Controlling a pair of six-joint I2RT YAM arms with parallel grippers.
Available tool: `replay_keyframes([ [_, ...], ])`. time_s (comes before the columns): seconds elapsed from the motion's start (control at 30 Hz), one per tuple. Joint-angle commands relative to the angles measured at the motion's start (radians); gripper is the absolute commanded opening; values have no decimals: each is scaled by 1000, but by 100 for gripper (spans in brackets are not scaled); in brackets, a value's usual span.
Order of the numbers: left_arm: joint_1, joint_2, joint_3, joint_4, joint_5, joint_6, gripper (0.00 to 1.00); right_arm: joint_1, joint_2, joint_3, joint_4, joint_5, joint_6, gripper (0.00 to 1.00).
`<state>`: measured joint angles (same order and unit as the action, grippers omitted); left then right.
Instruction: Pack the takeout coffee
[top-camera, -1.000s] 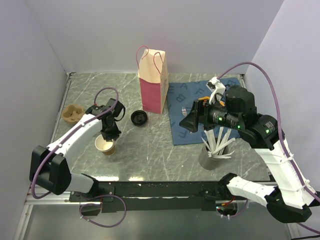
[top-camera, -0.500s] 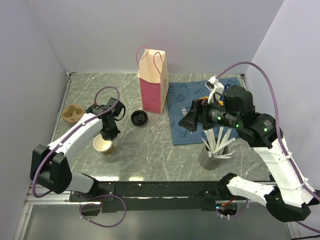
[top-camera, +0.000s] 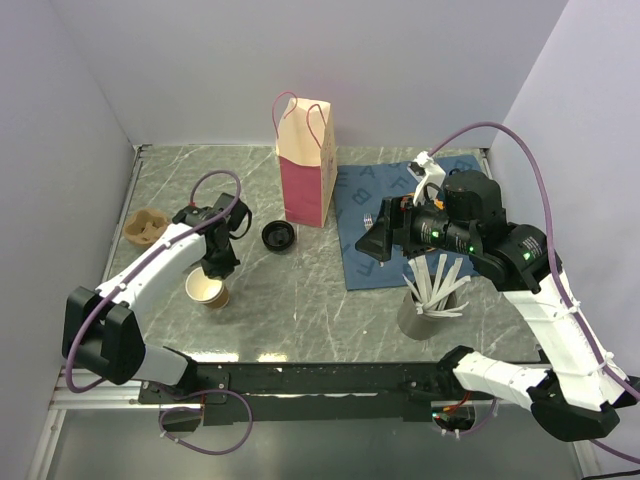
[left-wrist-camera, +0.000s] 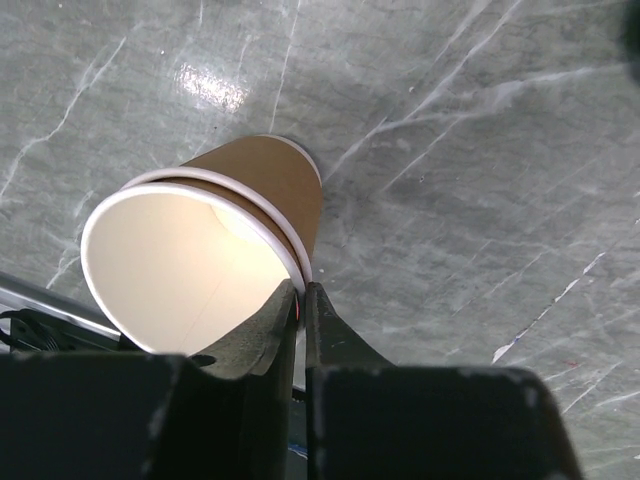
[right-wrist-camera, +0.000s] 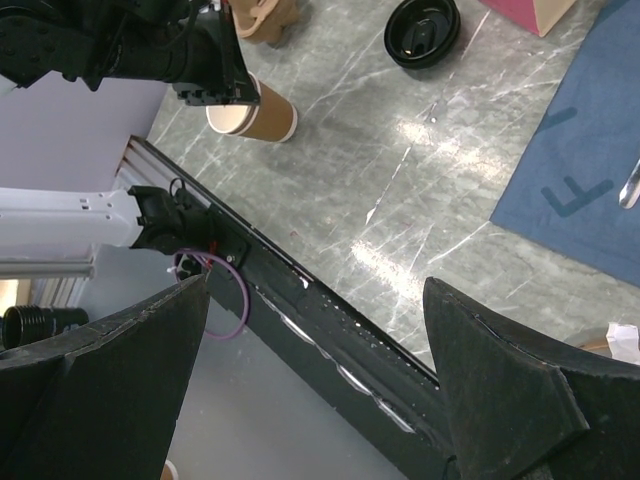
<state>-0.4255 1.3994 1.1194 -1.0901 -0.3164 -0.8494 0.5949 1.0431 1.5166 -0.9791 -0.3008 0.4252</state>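
- My left gripper (top-camera: 216, 270) is clenched on the rim of an open brown paper cup (top-camera: 208, 291). In my left wrist view one finger sits inside the cream wall and the other outside, with the rim pinched between them (left-wrist-camera: 302, 292).
- That cup (left-wrist-camera: 270, 190) is toward the left side of the table (top-camera: 300, 300), nearer the near edge than the far one. It leans in my grip, and I cannot tell whether its base touches the surface. Two rims show, one just under the other.
- The takeout coffee, as a cup with its lid on, I cannot find in any view. What shows is the open cup and a loose black lid (top-camera: 277, 236).
- The lid lies flat on the table between the cup and the foot of the paper bag (top-camera: 306, 165), apart from both.
- The bag is pink below and cream above. It stands upright near the middle of the far edge.
- My right gripper (top-camera: 375, 245) hangs spread wide above the blue mat (top-camera: 372, 190) at the far right and grasps nothing. Its wrist view looks between the fingers (right-wrist-camera: 318, 285) to the cup (right-wrist-camera: 262, 112) and the lid (right-wrist-camera: 422, 30).
- A grey holder of white utensils (top-camera: 425, 310) stands near the near edge on the right.
- A cardboard cup carrier (top-camera: 146, 226) rests by the left edge.
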Motion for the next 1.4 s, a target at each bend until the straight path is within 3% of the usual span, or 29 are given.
replay_keyframes([
  [0.0,2,-8,48,-27,-21,26,9,-4,-14,-4,54,-4,6,95],
  [0.13,2,-8,59,-39,-21,33,2,-4,-18,-12,62,-4,12,95],
  [0.23,2,0,68,-59,-36,39,5,-4,-18,-16,66,-4,20,95],
  [0.33,1,4,74,-68,-49,55,19,-4,-20,-25,79,-8,30,95],
  [0.37,2,4,76,-71,-52,58,18,-4,-21,-29,82,-9,37,95],
  [0.47,2,3,65,-54,-43,73,1,-4,-25,-41,91,-12,46,95],
  [1.17,1,50,246,-195,-92,105,1,-4,-29,-52,111,0,57,94],
  [1.37,-1,64,410,-273,-96,107,1,-3,-18,-27,92,3,40,94],
])
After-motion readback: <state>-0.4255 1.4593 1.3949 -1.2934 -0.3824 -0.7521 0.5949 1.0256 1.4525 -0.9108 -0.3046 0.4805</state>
